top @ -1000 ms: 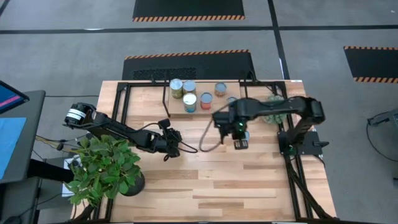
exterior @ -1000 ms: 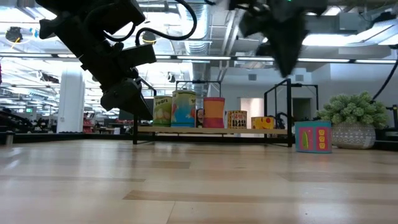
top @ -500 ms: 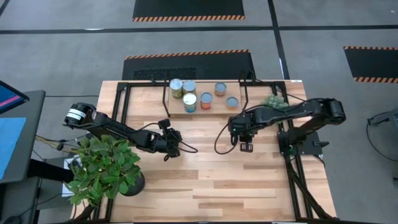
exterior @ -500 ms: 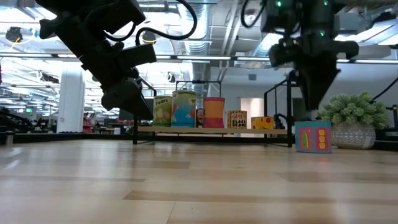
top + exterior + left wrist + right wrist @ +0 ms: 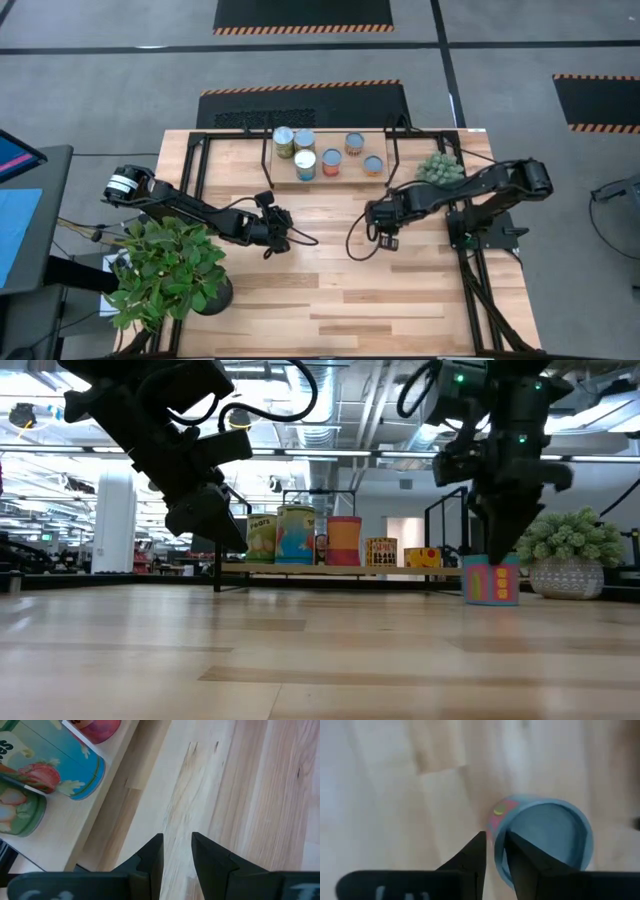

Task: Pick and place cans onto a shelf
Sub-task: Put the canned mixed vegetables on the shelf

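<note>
While six cans (image 5: 331, 161) sit on the shelf (image 5: 300, 184), we hover our right gripper (image 5: 493, 851) over a loose can (image 5: 543, 841) lying just beside its narrowly parted, empty fingers. Next we must close them. Our left gripper (image 5: 176, 851) waits, fingers slightly apart, empty.

Six cans (image 5: 323, 155) stand upright on the low light-wood shelf (image 5: 283, 180) at the table's far edge. A seventh can (image 5: 491, 581), pink-sided with a blue top, stands upright on the tabletop to the shelf's right.

A leafy potted plant (image 5: 165, 272) stands at the plank table's (image 5: 330, 290) near-left corner.
</note>
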`<state>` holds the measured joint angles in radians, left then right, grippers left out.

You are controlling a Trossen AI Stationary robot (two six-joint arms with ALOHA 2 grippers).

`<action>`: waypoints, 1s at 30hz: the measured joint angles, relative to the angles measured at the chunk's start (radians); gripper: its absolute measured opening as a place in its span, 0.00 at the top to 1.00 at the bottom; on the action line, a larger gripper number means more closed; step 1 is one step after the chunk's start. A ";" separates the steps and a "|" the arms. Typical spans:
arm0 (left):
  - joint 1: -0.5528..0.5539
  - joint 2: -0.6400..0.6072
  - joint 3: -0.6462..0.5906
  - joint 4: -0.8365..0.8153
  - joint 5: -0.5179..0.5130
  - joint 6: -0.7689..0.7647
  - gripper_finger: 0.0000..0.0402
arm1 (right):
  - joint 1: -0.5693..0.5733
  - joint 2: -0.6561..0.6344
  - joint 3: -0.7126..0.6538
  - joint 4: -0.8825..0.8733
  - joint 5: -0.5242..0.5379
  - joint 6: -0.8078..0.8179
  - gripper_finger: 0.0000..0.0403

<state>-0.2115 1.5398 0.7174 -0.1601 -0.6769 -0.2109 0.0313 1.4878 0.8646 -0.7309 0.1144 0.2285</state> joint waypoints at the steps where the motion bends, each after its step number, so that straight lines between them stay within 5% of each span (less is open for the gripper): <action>1: 0.000 0.000 0.000 0.000 0.000 0.000 0.77 | 0.010 0.001 -0.001 0.006 0.048 0.020 0.77; 4: 0.000 0.000 0.000 0.001 -0.001 0.000 0.77 | 0.042 0.020 -0.005 0.064 0.188 0.059 0.89; 8: 0.000 0.000 0.000 0.000 -0.001 0.000 0.77 | 0.061 0.023 0.010 0.128 0.221 0.055 0.96; 15: 0.000 0.000 0.000 -0.006 -0.001 0.001 0.77 | 0.045 0.015 0.133 0.134 0.225 -0.061 0.98; 22: 0.000 0.000 0.000 -0.007 -0.002 0.005 0.77 | -0.105 0.014 0.214 0.154 0.225 -0.241 0.99; 30: 0.003 0.000 0.000 -0.007 -0.008 0.012 0.77 | -0.262 0.034 0.215 0.201 0.080 -0.343 0.99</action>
<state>-0.2085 1.5398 0.7174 -0.1673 -0.6853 -0.1991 -0.2302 1.5220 1.0798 -0.5297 0.1940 -0.1145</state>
